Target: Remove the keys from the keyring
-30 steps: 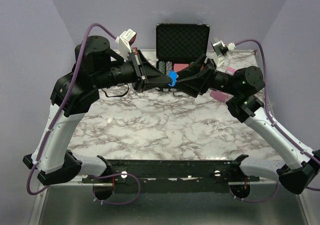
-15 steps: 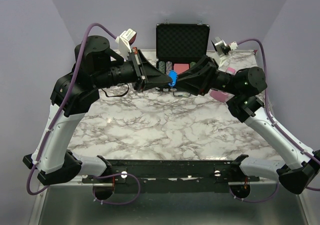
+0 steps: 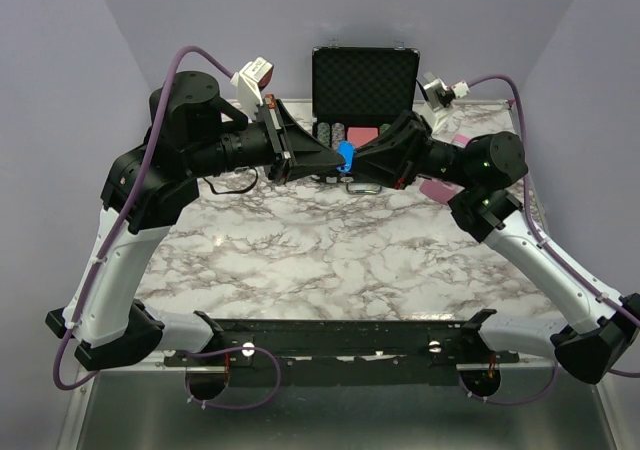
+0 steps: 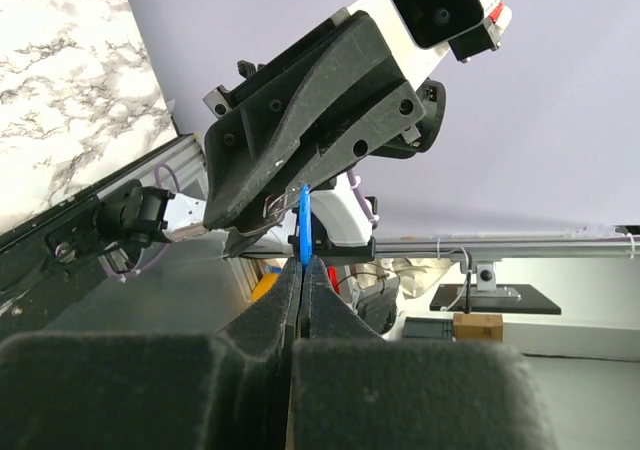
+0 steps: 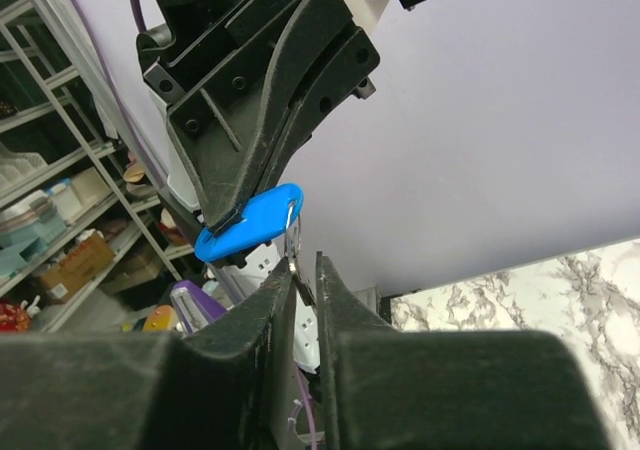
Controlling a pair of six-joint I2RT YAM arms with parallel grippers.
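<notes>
Right, both arms are up over the far middle of the table (image 3: 300, 250), tips meeting. My left gripper (image 3: 333, 156) is clamped on the blue key (image 3: 345, 154), held edge-on in the air, well above the marble. The ring (image 5: 291, 235) hangs from the key's end and runs down to the tips of the right gripper (image 5: 305, 267). Its fingers stand almost together with a slim gap, and I cannot tell whether they truly pinch the wire.

The risks, as I judge them: if the right side only brushes the ring, a pull will slip off it. A pull out of line with the coil could twist the key out of the left grip and drop both.

The ring is a mere glint and its split end is invisible. In the top view it is lost between the black fingers.
</notes>
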